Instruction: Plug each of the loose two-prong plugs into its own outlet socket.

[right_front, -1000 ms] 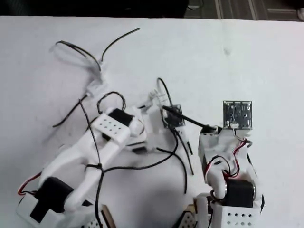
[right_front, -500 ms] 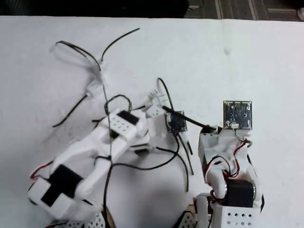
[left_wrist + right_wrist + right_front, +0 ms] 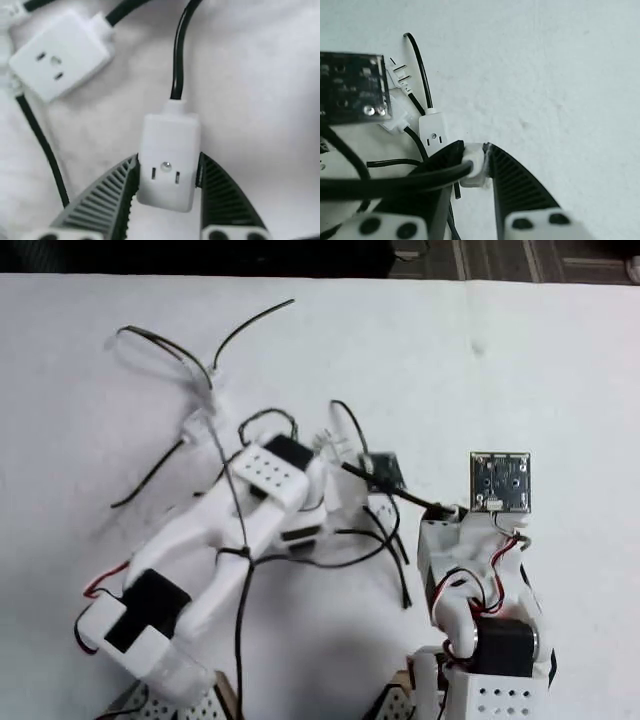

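Observation:
My left gripper (image 3: 167, 162) is shut on a white outlet socket (image 3: 168, 167), one ribbed finger on each side, its black cable (image 3: 177, 60) leading away. A second white socket (image 3: 57, 57) lies on the table just beyond it. My right gripper (image 3: 473, 147) is shut on a small white plug (image 3: 475, 167), whose black cable (image 3: 395, 182) runs across the finger. Close in front of the plug lies a white socket (image 3: 434, 134). A loose two-prong plug (image 3: 400, 75) rests farther off and appears again at the table's middle (image 3: 335, 445).
The white left arm (image 3: 250, 510) stretches from the near left to the table's centre. The right arm (image 3: 470, 580) stands at the near right. Black cables (image 3: 370, 550) loop between them. More cable and a white connector (image 3: 200, 423) lie at the far left. The table's far right is bare.
The left arm has swung to the right and farther out, carrying its wrist toward the centre and dragging the black cables along. The right arm has kept still.

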Controlling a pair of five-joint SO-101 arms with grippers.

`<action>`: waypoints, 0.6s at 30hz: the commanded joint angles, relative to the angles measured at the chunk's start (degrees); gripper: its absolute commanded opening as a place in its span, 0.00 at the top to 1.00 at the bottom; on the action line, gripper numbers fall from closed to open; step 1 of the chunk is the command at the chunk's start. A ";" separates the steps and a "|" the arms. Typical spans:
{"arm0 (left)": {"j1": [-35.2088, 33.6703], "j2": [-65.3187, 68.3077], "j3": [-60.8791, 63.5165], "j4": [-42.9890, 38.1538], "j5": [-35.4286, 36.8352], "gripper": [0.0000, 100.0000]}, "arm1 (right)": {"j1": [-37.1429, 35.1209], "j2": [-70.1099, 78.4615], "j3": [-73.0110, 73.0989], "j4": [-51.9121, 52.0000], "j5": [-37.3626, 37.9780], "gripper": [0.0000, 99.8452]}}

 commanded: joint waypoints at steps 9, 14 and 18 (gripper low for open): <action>-3.30 -0.04 -14.59 13.63 19.52 0.70 | 0.13 -0.31 -0.35 0.84 0.09 0.98; -12.79 1.63 -21.36 9.58 18.20 0.69 | 0.13 -0.31 -0.35 1.10 0.09 0.98; -15.78 6.55 -27.43 11.87 17.93 0.69 | 0.04 -0.31 -0.35 1.10 0.09 0.98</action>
